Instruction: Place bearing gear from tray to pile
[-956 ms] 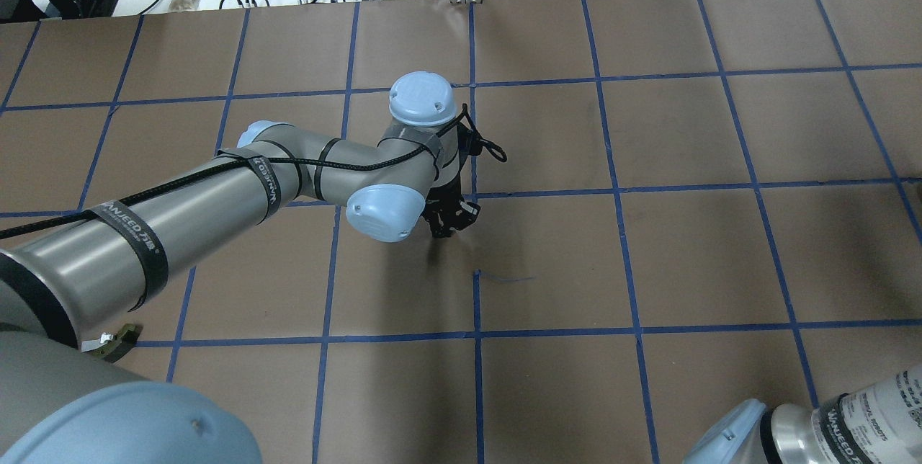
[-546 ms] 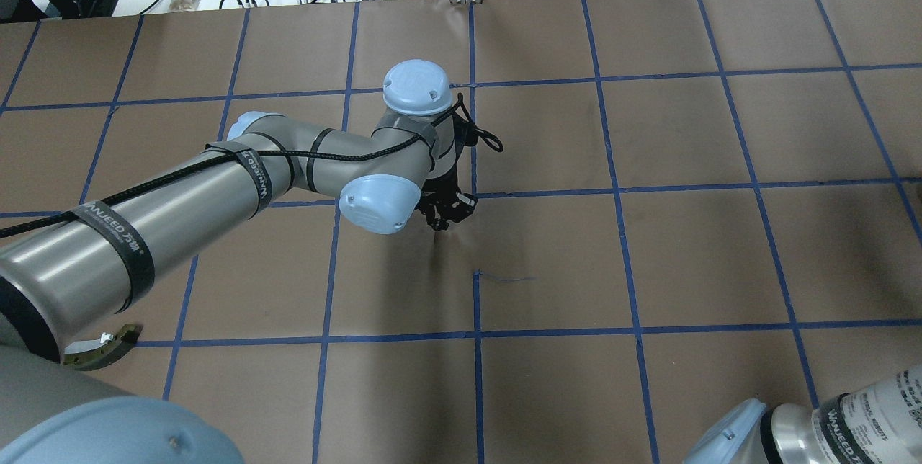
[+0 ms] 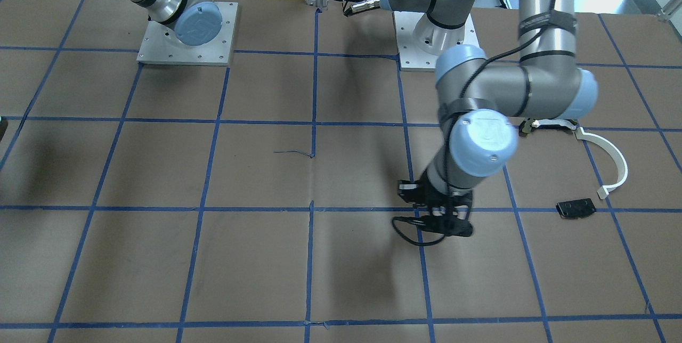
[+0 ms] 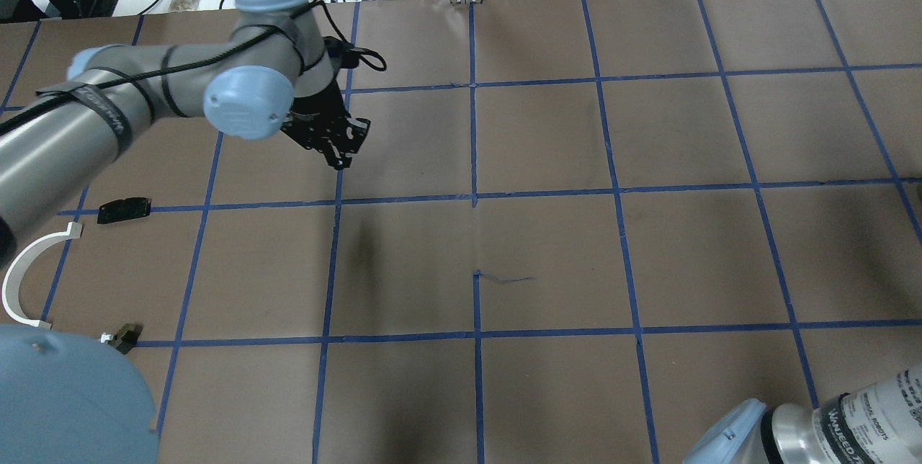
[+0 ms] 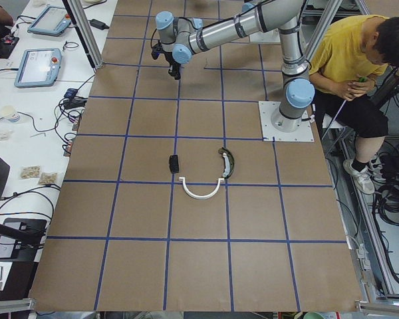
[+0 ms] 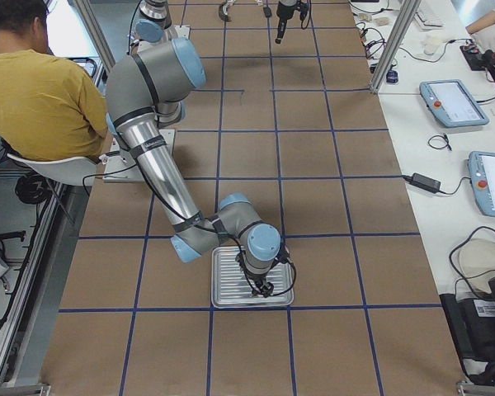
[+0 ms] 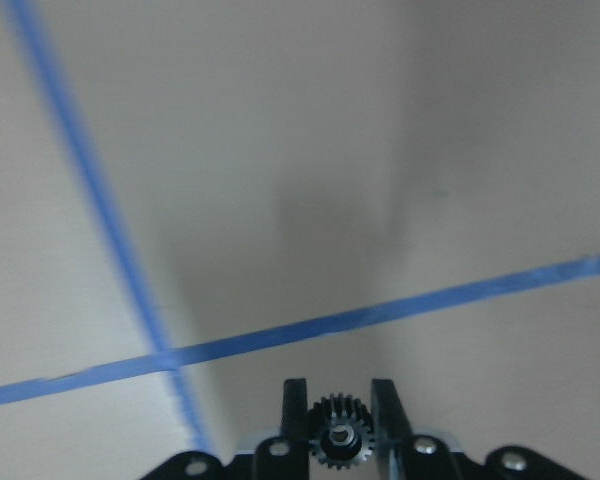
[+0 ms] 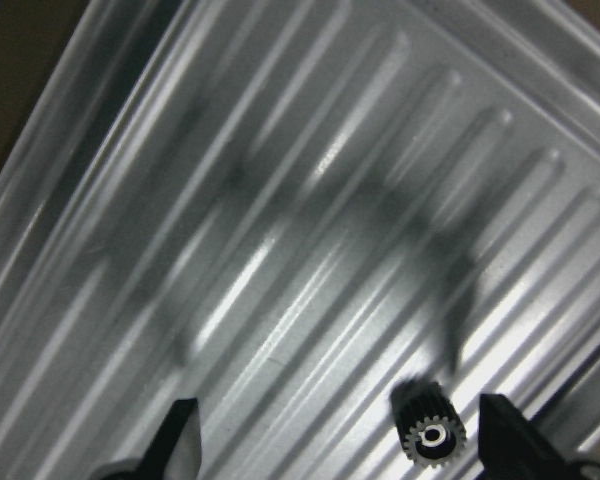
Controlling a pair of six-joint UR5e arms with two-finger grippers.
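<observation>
Black and toothed, the bearing gear [image 7: 340, 440] is clamped between the fingertips of the left gripper [image 4: 340, 158], gripped across its teeth, above bare table [image 4: 547, 255]. The pile lies well apart from it, on the robot's left: white curved strip [image 4: 21, 269], flat black plate [image 4: 124, 210], olive-and-white curved piece [image 3: 543, 124]. The right gripper [image 8: 345, 440] hangs spread wide over the ribbed metal tray [image 8: 280, 200], straddling a second gear [image 8: 431, 432] that lies there.

Hazards:
- Contact on the tooth crests is slight. A fast swing may let the gear pivot or drop short of the pile.
- Release from height may send it rolling away on edge. Lower close before opening.
</observation>
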